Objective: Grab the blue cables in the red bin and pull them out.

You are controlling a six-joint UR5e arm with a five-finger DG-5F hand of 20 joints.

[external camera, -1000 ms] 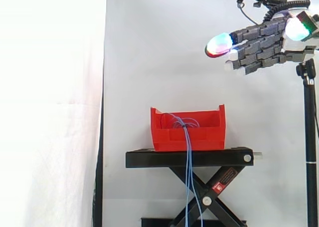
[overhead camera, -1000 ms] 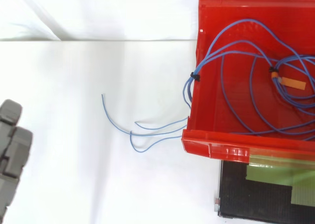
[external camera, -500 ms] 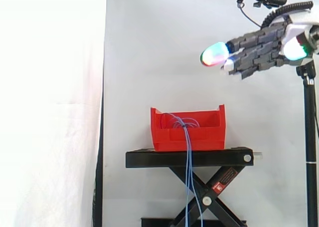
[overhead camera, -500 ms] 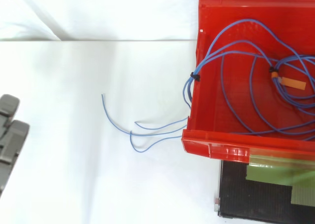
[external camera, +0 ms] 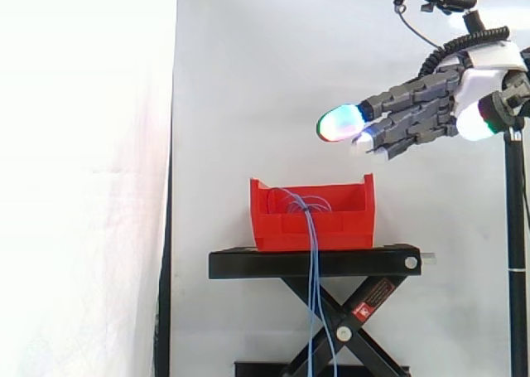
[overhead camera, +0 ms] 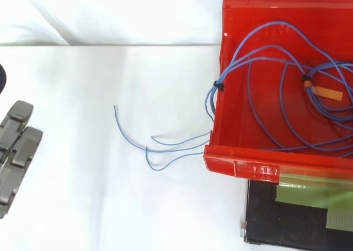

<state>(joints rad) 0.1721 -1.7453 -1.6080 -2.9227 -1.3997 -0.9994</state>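
High beside red bin [external camera: 331,228] | robot hand [external camera: 439,103] lower | fingers [external camera: 389,120] seemingly straight | cables [external camera: 313,294] unmoved

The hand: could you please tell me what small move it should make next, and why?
Probably lower it toward the red bin: in the side view the hand hovers open above and right of it, apart from the blue cables coiled inside and hanging over its wall.

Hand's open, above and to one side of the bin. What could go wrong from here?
The blue cables drape over the wall of the red bin and hang past the black stand; pulling may snag them on its crossed legs. The loops are tied together, so one pull might drag the whole bin off the stand. The open hand has thick pads that may slip on such thin strands.
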